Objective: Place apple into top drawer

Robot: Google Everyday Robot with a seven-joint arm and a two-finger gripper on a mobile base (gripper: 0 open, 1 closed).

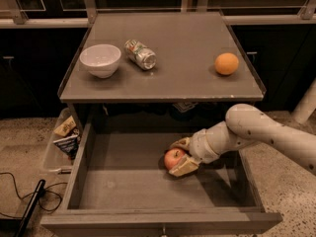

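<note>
Camera view: the tool (pixel 181 156) grips the apple (pixel 173 158), held low inside the top drawer (pixel 123 186) (its bottom just beneath the tool). If let go too high, the apple may roll away from the tool.

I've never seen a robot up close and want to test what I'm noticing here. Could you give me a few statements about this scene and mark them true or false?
The wide grey wooden top drawer is open. True.
The silver metal can lies on its side on the grey tabletop. True.
The round red apple lies on that tabletop. False: it is down in the drawer, between the gripper's fingers.
The white round bowl is upside down. False: it stands upright.
</note>
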